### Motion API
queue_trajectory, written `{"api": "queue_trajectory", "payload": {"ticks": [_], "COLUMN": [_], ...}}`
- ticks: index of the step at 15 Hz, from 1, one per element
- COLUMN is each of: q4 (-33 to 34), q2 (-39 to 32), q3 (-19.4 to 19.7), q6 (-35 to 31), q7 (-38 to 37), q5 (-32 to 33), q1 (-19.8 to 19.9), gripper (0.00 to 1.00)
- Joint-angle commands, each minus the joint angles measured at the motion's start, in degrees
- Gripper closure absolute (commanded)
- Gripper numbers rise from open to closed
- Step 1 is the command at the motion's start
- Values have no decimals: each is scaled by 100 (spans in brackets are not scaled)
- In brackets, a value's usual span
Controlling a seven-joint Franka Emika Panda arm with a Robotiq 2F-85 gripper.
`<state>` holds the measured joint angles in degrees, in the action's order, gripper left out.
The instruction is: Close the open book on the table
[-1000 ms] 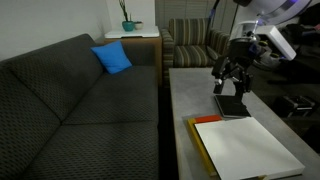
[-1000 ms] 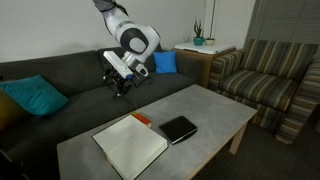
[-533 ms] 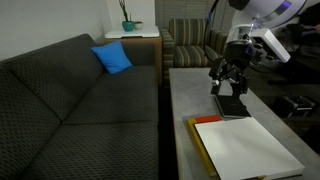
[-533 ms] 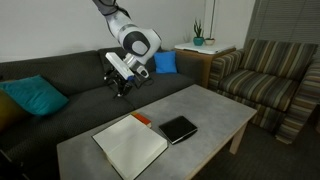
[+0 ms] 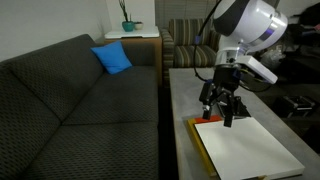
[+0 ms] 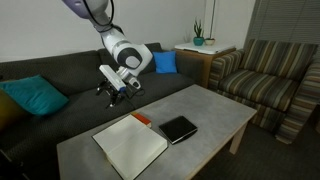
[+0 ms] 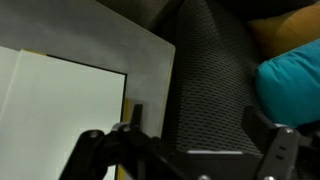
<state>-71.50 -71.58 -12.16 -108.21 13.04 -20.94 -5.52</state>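
A: Whereabouts of the open book [image 6: 130, 146]?

B: Flat on the table [image 6: 215, 108], white pages up, at the near end in both exterior views. Close to a small black notebook [image 6: 179, 129]. Edge to edge with a red-orange cover [image 6: 141, 119] at the sofa-side corner, or lying over it; hard to say which.

A: State of the gripper [image 5: 222, 108]?

B: Spread wide, gripping nothing. Shown in the wrist view by fingers [image 7: 93, 150] set far apart. Hanging above the book's sofa-side edge near that corner, seemingly clear of the paper.

A: Handling?

B: Probably light and thin. Limp in the pages, stiffer in the cover, so likely to bend under a careless lift and to slide across the smooth top under a sideways push. Best taken at a free outer edge, one finger slipped beneath, then raised and folded over toward the spine. Spine position unclear from here. No call for a hard squeeze: risk of creased or torn paper.

A: Containers?

B: Only a teal pot [image 5: 128, 26] on the small side table [image 5: 145, 40] past the end of the sofa [image 5: 70, 100], with a green plant [image 5: 126, 12] in it, and a small white pot beside it. Well apart from the work.
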Motion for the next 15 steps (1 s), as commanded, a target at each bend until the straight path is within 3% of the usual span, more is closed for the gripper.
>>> {"api": "queue_trajectory", "payload": {"ticks": [1,6,7,15], "q4": [784,1588,994,790], "q2": [-802,-1621,-1270,-1370], "q3": [-84,-106,-83,-138], "q6": [-39,-97,-309,-274], "q7": [-611,-1314,-1217,-1084], "q5": [26,58,-62,19], "q1": [-198,-424,-405,-568], "gripper": [0,0,0,0]}}
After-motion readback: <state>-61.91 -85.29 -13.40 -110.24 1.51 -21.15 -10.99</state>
